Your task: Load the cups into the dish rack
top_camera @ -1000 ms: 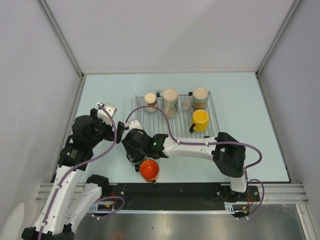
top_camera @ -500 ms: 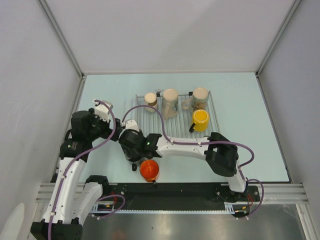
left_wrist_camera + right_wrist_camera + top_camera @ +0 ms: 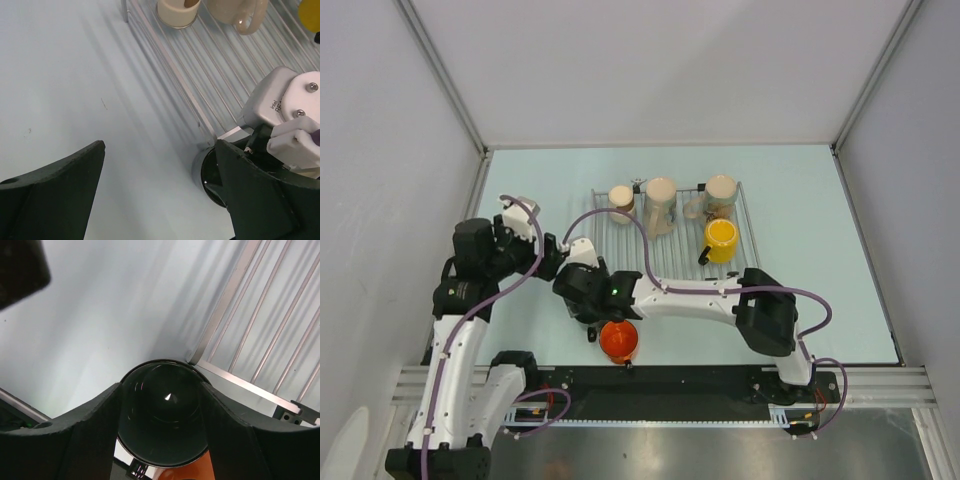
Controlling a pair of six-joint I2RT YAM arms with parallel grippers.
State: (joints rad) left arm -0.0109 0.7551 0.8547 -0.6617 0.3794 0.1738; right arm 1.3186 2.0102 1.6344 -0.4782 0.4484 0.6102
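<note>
My right gripper (image 3: 161,390) is part open around a dark cup (image 3: 162,420) with a thin shiny rim, one finger on each side. The cup stands just off the near left corner of the dish rack (image 3: 670,250); in the left wrist view the same dark cup (image 3: 209,172) sits under the right wrist. An orange cup (image 3: 618,340) rests right beside the right gripper (image 3: 588,305). On the rack stand a small cream cup (image 3: 621,198), two beige cups (image 3: 660,194) (image 3: 720,190) and a yellow cup (image 3: 721,238). My left gripper (image 3: 160,190) is open over bare table, left of the rack.
The left gripper (image 3: 552,262) hangs close to the right wrist. Grey walls enclose the table on three sides. The arm bases and a metal rail (image 3: 670,385) run along the near edge, just in front of the orange cup.
The left gripper has barely moved. The right gripper has stayed almost in place near the rack corner. The orange cup stays where it was.
</note>
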